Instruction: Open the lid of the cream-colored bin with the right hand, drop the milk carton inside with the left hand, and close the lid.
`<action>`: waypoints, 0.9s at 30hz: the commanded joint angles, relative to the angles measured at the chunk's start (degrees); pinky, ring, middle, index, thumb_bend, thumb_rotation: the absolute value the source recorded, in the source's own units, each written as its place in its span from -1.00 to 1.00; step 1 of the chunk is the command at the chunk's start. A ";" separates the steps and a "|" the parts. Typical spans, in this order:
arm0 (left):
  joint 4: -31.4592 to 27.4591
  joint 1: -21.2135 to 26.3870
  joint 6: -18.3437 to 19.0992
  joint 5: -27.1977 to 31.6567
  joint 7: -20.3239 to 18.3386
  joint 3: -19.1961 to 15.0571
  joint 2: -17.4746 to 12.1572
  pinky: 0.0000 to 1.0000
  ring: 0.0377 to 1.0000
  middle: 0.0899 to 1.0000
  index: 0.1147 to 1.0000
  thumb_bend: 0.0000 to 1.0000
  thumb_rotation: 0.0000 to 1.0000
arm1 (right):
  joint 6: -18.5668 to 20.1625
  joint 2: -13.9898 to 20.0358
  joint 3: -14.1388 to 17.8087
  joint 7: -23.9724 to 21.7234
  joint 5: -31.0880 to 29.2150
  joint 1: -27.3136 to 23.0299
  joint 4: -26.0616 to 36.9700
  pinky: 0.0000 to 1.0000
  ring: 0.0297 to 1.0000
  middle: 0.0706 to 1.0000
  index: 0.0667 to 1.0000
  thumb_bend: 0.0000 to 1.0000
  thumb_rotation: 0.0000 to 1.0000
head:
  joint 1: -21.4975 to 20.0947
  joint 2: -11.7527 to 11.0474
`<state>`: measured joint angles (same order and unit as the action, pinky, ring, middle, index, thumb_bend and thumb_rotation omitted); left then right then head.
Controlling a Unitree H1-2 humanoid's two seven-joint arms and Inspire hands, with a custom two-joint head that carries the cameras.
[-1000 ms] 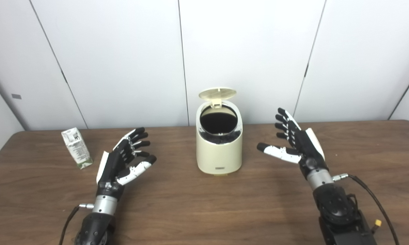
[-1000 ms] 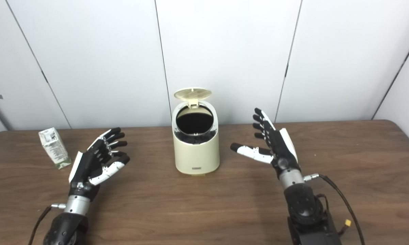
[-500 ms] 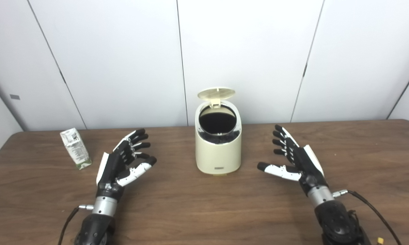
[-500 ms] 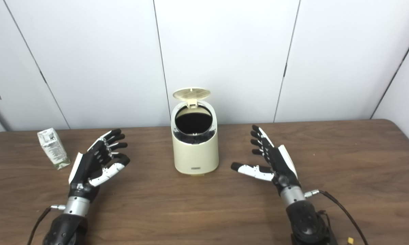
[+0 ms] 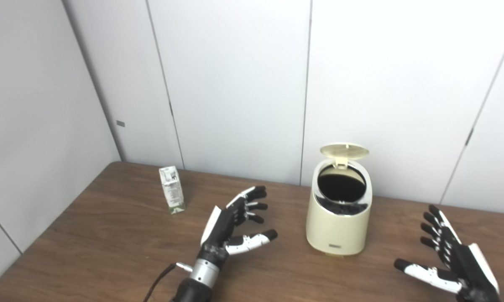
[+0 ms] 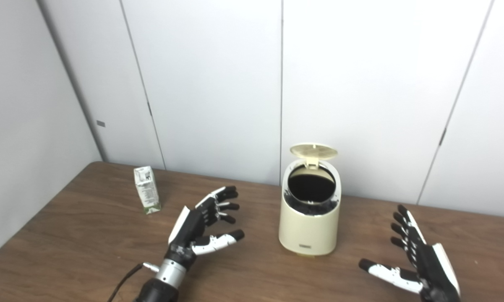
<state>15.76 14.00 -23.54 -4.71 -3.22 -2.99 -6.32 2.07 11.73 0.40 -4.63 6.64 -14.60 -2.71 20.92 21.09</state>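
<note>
The cream-colored bin (image 5: 339, 222) stands on the brown table (image 5: 109, 247), its round lid (image 5: 344, 150) flipped up at the back and its dark inside showing. A small white and green milk carton (image 5: 171, 196) stands upright at the far left of the table. My left hand (image 5: 235, 222) hovers open between the carton and the bin, touching neither. At the lower right my right hand (image 5: 449, 260) is open with fingers spread, well clear of the bin; its wrist is cut off by the picture's edge.
White wall panels (image 5: 235, 84) close off the table at the back and on the left. The table's left edge (image 5: 50, 226) runs diagonally near the carton. A cable (image 5: 159, 279) trails from my left wrist.
The whole view has swung left, so the camera moved. My right hand has dropped lower and farther from the bin. The left hand, carton and open lid hold their places.
</note>
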 commanded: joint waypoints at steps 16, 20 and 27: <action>-11.75 -0.44 4.24 -2.75 1.95 -7.66 -14.81 0.29 0.53 0.65 0.68 0.48 -0.79 | -1.78 1.69 -0.62 0.02 2.08 -2.29 2.71 0.05 0.60 0.77 0.82 0.60 -0.40 | 2.66 -0.96; -11.73 0.25 5.34 -2.94 2.73 -9.53 -17.77 0.33 0.55 0.65 0.67 0.55 -0.76 | -2.16 1.71 -0.67 -0.21 1.81 -2.48 2.55 0.04 0.62 0.79 0.82 0.59 -0.42 | 2.76 -0.81; -9.26 1.90 6.27 -2.42 3.44 -12.08 -21.46 0.46 0.68 0.72 0.68 0.57 -0.71 | -2.18 1.71 -0.77 -0.18 1.95 -2.81 2.44 0.11 0.66 0.82 0.84 0.52 -0.48 | 2.95 -0.75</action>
<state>6.75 13.58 -16.84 -6.84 -0.99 -13.88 -25.42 2.01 12.79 -0.67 -4.94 8.90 -14.95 -2.05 23.91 20.39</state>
